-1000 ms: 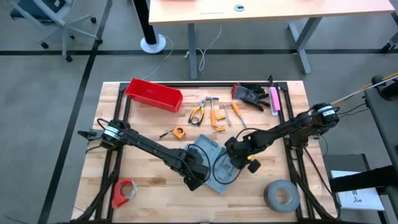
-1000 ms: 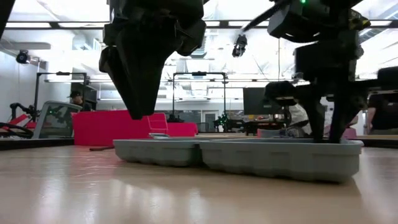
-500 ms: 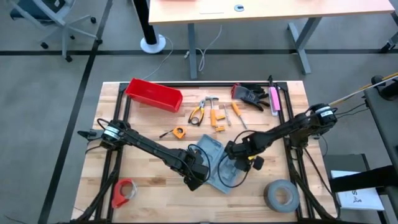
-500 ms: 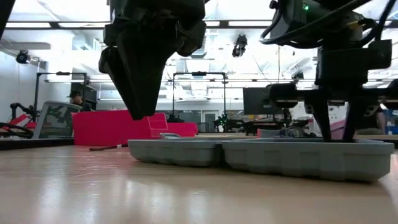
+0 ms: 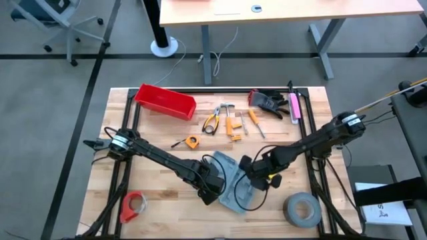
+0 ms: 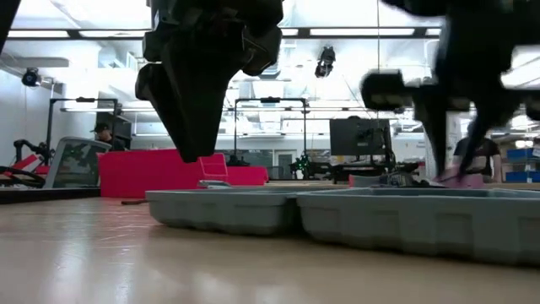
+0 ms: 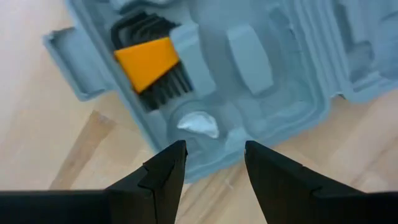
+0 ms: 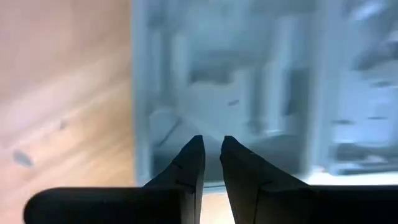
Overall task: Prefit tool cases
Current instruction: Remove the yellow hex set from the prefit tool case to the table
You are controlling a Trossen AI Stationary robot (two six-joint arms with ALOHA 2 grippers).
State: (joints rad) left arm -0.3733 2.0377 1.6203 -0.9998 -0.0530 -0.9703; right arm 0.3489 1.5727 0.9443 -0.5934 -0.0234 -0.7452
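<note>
The grey-blue tool case (image 5: 229, 175) lies open and flat on the wooden table, its moulded recesses facing up. An orange-handled hex key set (image 7: 149, 62) sits in one recess. My left gripper (image 7: 214, 155) hangs open above the case's near left edge (image 6: 192, 154), pointing straight down and touching nothing. My right gripper (image 8: 212, 146) stands over the case's right half (image 6: 456, 165). Its fingertips are almost together with nothing seen between them, and the view of it is blurred.
At the back of the table lie a red bin (image 5: 165, 101), pliers and small orange-handled tools (image 5: 227, 121), black gloves (image 5: 267, 101) and a pink tool (image 5: 294, 107). A grey tape roll (image 5: 301, 210) lies near right and a red one (image 5: 133, 205) near left.
The case has slid toward the table's near edge and turned a little, while my right gripper's fingers stood in its right half. My right gripper has since risen and rolled. My left gripper has kept still.
</note>
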